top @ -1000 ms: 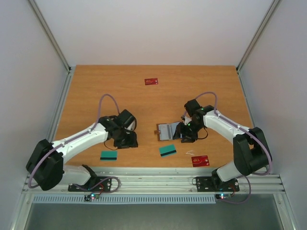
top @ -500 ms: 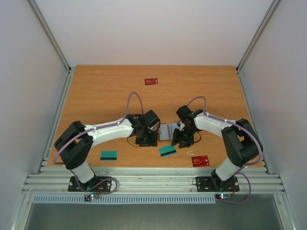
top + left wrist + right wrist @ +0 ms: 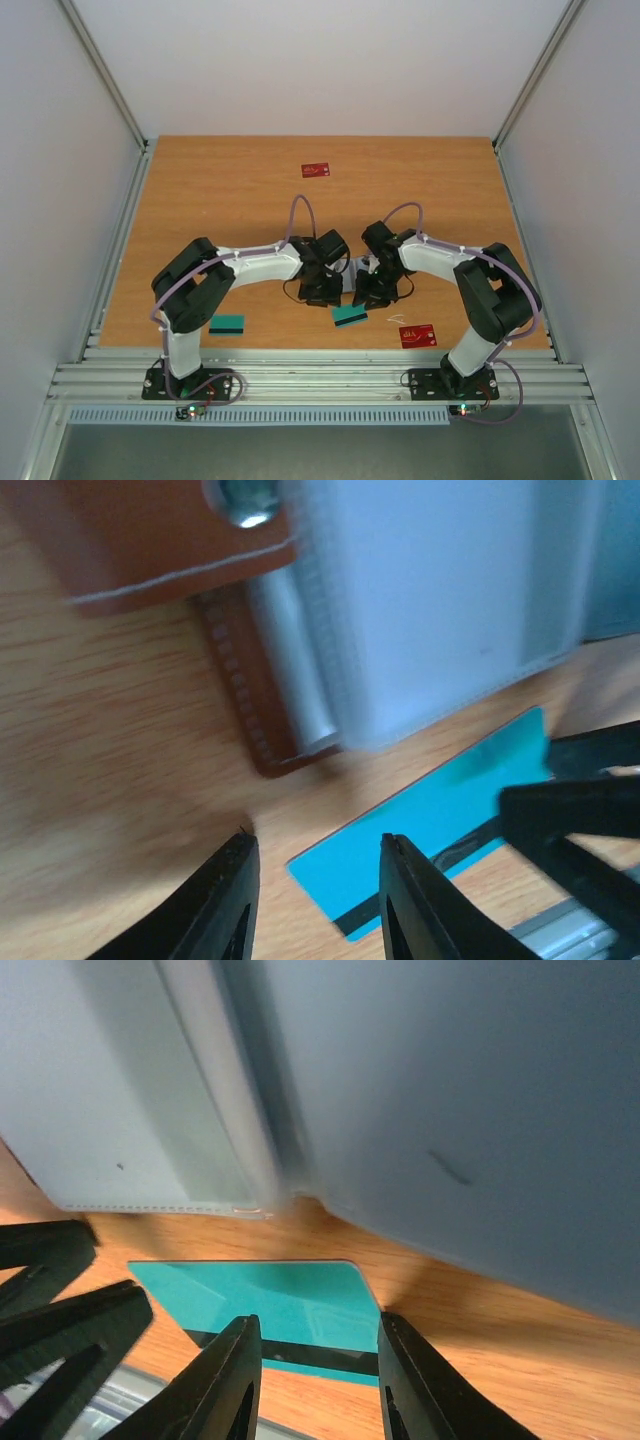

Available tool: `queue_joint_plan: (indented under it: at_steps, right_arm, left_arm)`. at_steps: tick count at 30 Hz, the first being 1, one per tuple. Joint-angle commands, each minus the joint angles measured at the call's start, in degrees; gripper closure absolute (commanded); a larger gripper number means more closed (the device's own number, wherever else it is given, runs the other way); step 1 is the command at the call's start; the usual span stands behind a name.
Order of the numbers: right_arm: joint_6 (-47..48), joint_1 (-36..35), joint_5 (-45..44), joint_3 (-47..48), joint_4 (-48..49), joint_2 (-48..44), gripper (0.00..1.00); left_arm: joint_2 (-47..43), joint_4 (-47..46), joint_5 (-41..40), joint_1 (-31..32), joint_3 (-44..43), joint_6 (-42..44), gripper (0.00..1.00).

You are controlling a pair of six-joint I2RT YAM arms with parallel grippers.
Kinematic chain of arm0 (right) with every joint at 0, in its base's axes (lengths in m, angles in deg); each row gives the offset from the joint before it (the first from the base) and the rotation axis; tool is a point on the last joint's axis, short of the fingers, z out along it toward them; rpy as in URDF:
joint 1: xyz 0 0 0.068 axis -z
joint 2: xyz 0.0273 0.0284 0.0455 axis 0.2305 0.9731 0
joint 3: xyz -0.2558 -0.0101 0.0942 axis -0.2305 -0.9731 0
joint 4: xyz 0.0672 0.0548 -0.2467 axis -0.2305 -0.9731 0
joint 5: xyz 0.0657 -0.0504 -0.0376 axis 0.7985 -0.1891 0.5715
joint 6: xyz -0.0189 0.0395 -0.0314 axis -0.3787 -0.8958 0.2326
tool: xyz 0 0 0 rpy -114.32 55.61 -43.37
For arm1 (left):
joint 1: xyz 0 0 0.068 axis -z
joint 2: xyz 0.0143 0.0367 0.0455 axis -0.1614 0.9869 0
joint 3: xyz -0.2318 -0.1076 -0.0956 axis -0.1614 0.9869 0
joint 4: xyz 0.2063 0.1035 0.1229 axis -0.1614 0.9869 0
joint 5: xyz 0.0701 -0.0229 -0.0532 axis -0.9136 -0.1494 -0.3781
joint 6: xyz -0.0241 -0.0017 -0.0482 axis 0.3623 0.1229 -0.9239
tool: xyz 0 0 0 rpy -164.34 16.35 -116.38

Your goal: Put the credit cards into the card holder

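Cards in sight: four.

Teal, two: one teal card [image 3: 349,315], black stripe on it, lies just on the near side of the left gripper [image 3: 315,850] and right gripper [image 3: 315,1330]. The second teal card [image 3: 227,324] lies well off to the left gripper's left.

Red, two: one red card [image 3: 417,335] lies near-right of the right gripper. The other red card [image 3: 316,170] lies well beyond both.

Card holder [image 3: 350,272]: one, between the grippers.

Pale scrap [image 3: 397,320]: one, beside the nearer red card, too small to identify.

Grippers: two.

A wooden table [image 3: 200,190] is enclosed by white walls [image 3: 320,70]. Slanted metal posts [image 3: 105,75] are set at 11 and 1 o'clock. A ribbed rail [image 3: 320,377] is laid along the 6 o'clock edge, with a vented strip [image 3: 300,414] below. A tiny pale scrap [image 3: 396,319] is seen at 5 o'clock.
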Motion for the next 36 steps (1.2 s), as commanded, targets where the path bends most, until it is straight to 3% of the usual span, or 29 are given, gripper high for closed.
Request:
queue_joint_plan:
  at_steps: [1, 6, 17, 36]
  right_arm:
    - [0.0, -0.8, 2.3, -1.7, 2.4, 1.3, 0.65]
    - [0.6, -1.0, 6.9, -3.8, 3.3, 0.7, 0.65]
    - [0.7, -1.2, 9.5, -6.5, 3.6, -1.2, 0.65]
    - [0.5, -1.2, 4.0, -1.7, -7.4, -10.1, 0.61]
  left_arm:
    - [3.5, -5.1, 4.9, 0.9, -0.1, 1.1, 0.65]
    - [4.6, -8.5, 7.9, 3.5, 2.3, 1.4, 0.67]
    - [-2.4, -13.7, 8.1, 8.9, 13.0, -5.1, 0.68]
    - [-4.7, -3.4, 4.9, 8.3, 6.1, 0.3, 0.68]
